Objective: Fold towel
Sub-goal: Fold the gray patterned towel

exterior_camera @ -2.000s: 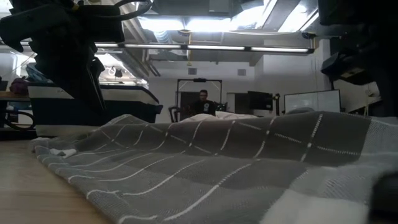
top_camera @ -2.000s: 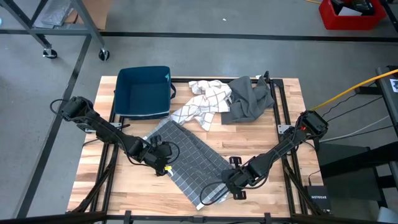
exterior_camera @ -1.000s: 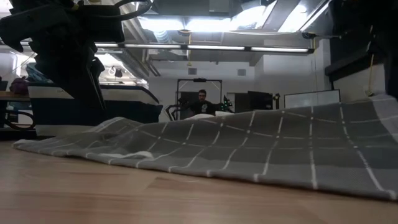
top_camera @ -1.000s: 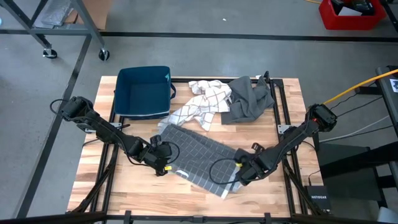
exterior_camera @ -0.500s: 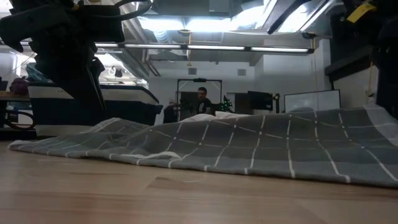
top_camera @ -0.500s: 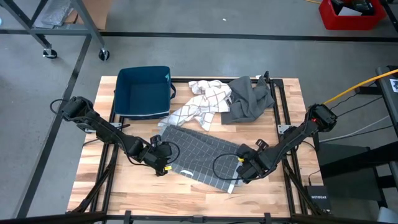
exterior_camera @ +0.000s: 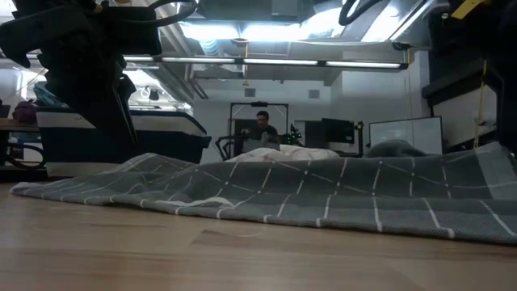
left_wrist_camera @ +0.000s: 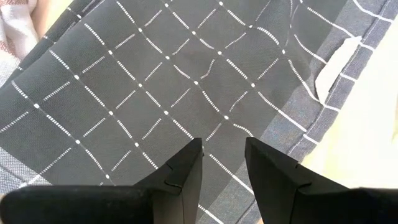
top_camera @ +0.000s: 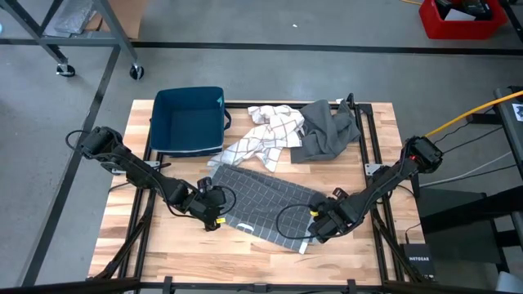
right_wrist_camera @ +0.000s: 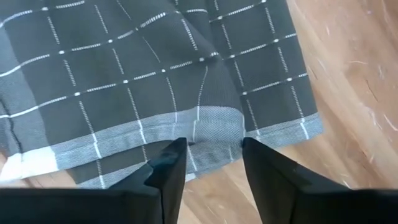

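A grey towel with a white grid (top_camera: 265, 206) lies spread on the wooden table, running slantwise from far left to near right. It also stretches across the middle of the low view (exterior_camera: 307, 190). My left gripper (top_camera: 214, 214) is open. It hovers over the towel's left edge, near a white label (left_wrist_camera: 336, 68); in the low view (exterior_camera: 121, 113) it stands clear above the cloth. My right gripper (top_camera: 320, 225) is open over the towel's near right hem (right_wrist_camera: 211, 134). One finger stands on each side of a small crease (right_wrist_camera: 202, 87). My right gripper points down at the towel's pale hem (right_wrist_camera: 214, 142), close to a corner (right_wrist_camera: 308, 127). The hem lies on the wood between the fingertips (right_wrist_camera: 177, 149). I cannot tell whether they touch it.
A blue bin (top_camera: 189, 120) stands at the far left. A white checked cloth (top_camera: 265, 139) and a dark grey cloth (top_camera: 327, 131) are heaped along the far edge, just beyond the towel. Bare wood (top_camera: 163, 245) lies near the near edge. A person (exterior_camera: 261, 128) sits in the room behind.
My right gripper carried the towel's near end toward the far right edge, then sank and shifted slightly back toward the left. The towel's raised right end came down onto the table. Its far left end stayed in place. The towel now lies shorter and more crosswise.
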`<state>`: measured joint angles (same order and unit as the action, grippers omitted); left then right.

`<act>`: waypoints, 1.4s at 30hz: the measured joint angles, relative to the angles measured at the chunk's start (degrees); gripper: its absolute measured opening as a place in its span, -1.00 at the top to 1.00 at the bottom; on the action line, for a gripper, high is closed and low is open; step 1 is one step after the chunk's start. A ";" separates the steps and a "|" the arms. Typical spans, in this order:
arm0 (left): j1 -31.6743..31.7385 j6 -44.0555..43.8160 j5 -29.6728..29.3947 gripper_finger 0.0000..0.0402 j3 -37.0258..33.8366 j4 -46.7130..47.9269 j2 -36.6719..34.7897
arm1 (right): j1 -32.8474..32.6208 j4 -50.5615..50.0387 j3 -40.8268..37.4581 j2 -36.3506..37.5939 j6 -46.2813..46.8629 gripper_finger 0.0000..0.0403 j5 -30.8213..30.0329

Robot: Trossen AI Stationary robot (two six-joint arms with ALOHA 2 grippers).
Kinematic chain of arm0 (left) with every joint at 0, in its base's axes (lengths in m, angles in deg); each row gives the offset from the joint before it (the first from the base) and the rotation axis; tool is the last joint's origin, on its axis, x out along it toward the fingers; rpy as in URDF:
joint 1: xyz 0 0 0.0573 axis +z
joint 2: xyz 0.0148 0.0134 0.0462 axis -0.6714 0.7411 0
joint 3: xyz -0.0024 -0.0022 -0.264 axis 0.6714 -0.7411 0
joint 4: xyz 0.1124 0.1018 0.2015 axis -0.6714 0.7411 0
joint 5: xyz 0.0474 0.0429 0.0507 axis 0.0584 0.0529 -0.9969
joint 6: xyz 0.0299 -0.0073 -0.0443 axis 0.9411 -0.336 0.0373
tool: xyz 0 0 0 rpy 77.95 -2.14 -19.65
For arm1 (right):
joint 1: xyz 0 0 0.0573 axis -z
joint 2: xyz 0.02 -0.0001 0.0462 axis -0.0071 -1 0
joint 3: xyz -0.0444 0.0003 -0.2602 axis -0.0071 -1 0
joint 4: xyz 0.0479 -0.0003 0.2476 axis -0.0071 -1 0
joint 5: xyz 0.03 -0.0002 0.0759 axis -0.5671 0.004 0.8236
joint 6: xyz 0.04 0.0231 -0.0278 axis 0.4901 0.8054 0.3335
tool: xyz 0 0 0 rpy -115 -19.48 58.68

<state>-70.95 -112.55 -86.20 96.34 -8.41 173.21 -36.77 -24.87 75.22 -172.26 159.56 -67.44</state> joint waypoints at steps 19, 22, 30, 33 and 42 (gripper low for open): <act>0.33 -0.15 -1.25 0.43 0.00 -2.96 0.00 | 0.02 5.39 0.00 -0.02 -0.05 0.17 11.52; 0.33 -0.25 -1.28 0.43 0.00 -3.02 0.00 | 0.02 6.81 0.02 -0.02 0.90 0.17 11.51; 0.64 -0.03 -1.35 0.43 0.00 -3.45 0.00 | 0.02 7.70 0.02 -0.04 0.96 0.17 11.50; 0.72 -0.47 -1.55 0.43 0.00 -3.40 0.00 | 0.02 7.77 0.02 -0.04 0.98 0.17 12.95; 0.90 -2.11 -1.61 0.43 0.00 -5.42 0.00 | 0.02 4.35 0.09 -0.04 -0.75 0.17 12.98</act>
<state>-70.05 -114.66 -87.82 96.34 -13.83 173.21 -36.75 -20.52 75.31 -172.31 158.81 -54.46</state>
